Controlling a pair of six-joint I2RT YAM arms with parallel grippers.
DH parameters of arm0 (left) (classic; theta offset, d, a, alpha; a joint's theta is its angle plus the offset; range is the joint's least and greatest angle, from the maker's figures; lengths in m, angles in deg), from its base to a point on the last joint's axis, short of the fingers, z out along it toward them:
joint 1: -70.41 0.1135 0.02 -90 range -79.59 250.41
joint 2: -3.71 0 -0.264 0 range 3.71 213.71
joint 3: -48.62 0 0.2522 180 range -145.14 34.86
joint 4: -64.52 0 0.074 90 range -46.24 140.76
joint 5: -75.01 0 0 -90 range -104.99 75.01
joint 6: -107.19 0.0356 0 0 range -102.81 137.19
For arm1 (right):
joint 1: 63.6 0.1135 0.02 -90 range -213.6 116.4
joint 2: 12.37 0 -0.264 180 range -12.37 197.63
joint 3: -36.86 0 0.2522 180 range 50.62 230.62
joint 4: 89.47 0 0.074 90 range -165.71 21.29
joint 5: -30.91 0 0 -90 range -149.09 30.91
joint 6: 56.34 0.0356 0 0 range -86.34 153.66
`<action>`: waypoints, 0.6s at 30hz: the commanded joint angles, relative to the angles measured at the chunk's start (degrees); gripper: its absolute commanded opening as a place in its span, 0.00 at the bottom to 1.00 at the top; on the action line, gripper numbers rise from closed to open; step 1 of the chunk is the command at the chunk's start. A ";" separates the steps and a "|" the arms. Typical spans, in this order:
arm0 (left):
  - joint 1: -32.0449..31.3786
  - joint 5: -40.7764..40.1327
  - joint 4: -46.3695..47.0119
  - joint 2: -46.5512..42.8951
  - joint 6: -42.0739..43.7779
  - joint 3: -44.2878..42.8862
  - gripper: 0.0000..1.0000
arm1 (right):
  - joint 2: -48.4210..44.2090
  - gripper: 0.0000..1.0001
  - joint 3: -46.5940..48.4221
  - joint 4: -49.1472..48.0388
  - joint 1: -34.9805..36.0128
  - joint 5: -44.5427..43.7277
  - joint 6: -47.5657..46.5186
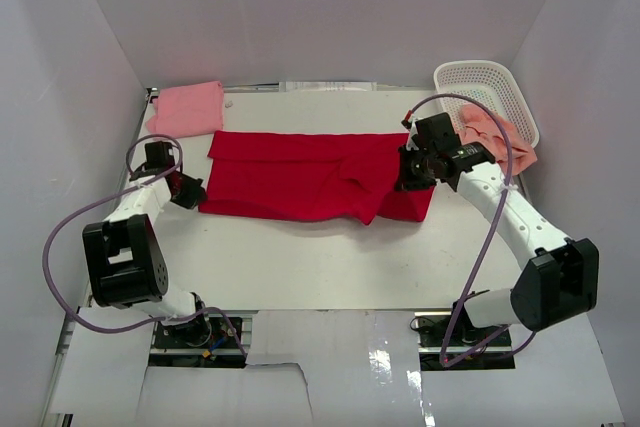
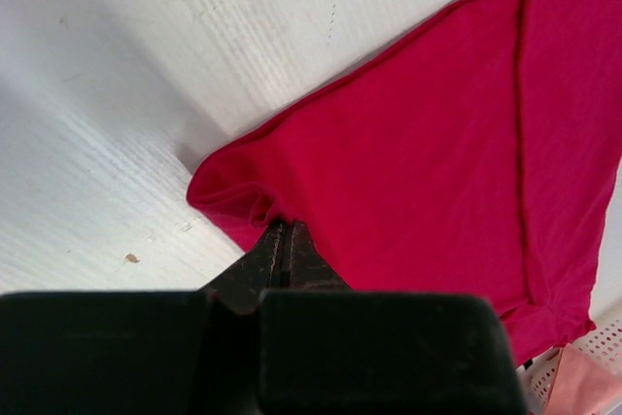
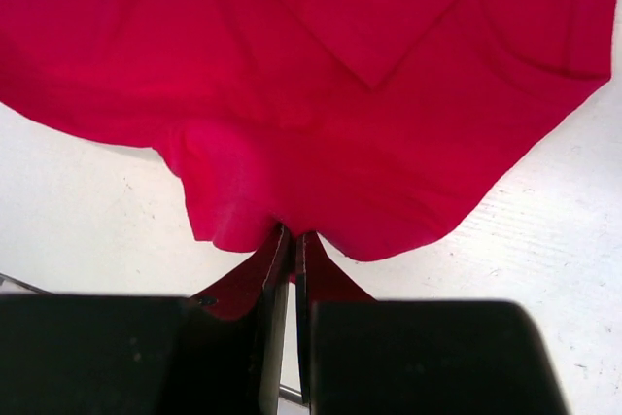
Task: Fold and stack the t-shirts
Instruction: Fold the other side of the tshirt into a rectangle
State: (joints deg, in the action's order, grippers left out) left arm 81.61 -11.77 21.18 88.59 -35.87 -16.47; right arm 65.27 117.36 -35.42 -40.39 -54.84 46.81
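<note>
With my left end effector (image 2: pixel 285 240) and right end effector (image 3: pixel 290 242) each pinching an end of the red t-shirt (image 1: pixel 300 179), I'd lift both evenly, keeping it taut.

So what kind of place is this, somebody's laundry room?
Probably a robot lab test cell, not a home: plain white panels box in the table, the left arm and right arm are bolted at its near edge, with a red t-shirt and white basket laid out.

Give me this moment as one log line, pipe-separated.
left gripper: shut on red shirt, left end | right gripper: shut on its right end | pink shirt: folded, far-left | salmon shirt: at basket
</note>
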 commanded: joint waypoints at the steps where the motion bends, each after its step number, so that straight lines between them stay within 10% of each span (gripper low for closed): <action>1: 0.22 1.70 0.93 1.42 -1.17 -2.81 0.00 | 1.45 0.08 3.48 -0.56 -1.84 1.11 -1.98; 18: -1.09 1.35 0.76 7.84 0.41 -11.85 0.00 | 9.01 0.08 14.91 1.54 -3.07 1.37 -3.74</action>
State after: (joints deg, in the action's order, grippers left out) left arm 81.13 -10.68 21.29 96.00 -36.29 -24.25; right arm 73.27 129.47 -34.92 -43.28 -53.97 44.19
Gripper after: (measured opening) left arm 0.023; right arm 0.086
